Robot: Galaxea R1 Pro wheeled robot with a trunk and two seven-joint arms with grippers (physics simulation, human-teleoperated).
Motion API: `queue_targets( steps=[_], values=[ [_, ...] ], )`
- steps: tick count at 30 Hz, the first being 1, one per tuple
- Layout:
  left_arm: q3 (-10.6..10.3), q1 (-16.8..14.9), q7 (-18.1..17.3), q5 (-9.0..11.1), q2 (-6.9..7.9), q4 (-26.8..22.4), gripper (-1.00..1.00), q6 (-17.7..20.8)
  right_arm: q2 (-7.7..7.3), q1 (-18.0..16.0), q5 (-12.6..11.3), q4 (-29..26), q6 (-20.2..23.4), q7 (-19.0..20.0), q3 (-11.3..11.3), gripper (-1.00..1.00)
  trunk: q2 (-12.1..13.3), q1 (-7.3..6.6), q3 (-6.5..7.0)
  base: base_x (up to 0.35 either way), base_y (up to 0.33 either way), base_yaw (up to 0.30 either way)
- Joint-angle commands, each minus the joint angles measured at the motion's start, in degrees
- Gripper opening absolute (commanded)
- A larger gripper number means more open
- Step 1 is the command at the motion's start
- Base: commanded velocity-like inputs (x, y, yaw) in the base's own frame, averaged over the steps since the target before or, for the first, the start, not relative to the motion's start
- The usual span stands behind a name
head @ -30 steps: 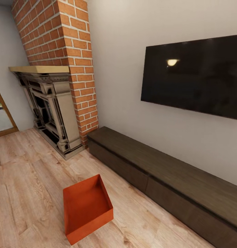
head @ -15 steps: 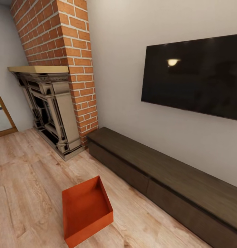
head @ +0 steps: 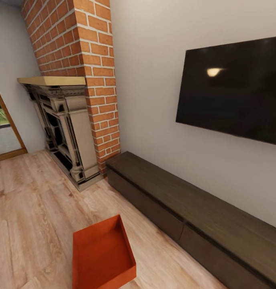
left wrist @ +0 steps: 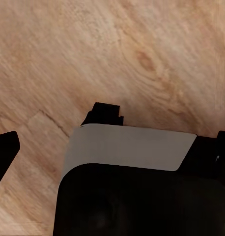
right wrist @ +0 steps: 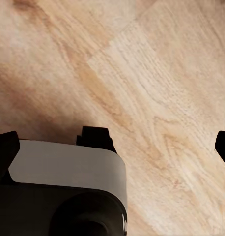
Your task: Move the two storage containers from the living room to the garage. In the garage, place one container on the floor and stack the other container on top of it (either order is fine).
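One orange-red storage container lies on the living room's light wood planks, at the bottom of the head view, its open side up and nothing in it. It sits a short way in front of the dark bench. In the left wrist view, my left gripper hangs open over bare planks, with its dark fingertips at the picture's edges. My right gripper is also open over the planks, with nothing between its fingertips.
A long dark brown bench runs along the white wall under a black wall screen. A red brick fireplace with a wood mantel stands in the back left corner. A wood-framed glass door is at the far left.
The whole head view has shifted: the camera has moved nearer and turned a little. The container now sits lower in the picture, partly cut by its edge. It has not moved on the floor.
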Motion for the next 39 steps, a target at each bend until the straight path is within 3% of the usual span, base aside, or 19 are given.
queue_targets(
  steps=[1,7,33,39],
  values=[
    [-0.1,0.0,0.1,0.5,-0.02,0.0,1.00,0.0,0.04,-0.1,-0.6,0.2,-0.3,-0.1,0.5,1.00,0.0,0.03,-0.05,0.300,0.000,0.265],
    [-0.1,0.0,0.1,0.5,-0.02,0.0,1.00,0.0,0.04,-0.1,-0.5,0.2,-0.3,-0.1,0.5,1.00,0.0,0.03,-0.05,0.195,0.000,0.268],
    [0.2,0.0,0.2,0.5,-0.02,0.0,1.00,-0.1,0.03,-0.1,-0.5,0.2,-0.3,-0.1,0.5,1.00,0.0,0.03,-0.05,0.012,-0.001,0.269],
    [0.3,0.0,0.1,0.9,0.08,0.0,1.00,-0.1,-0.04,-0.1,-0.5,0.2,-0.3,-0.1,0.5,1.00,0.0,0.03,-0.05,0.239,-0.099,0.082]
  ],
)
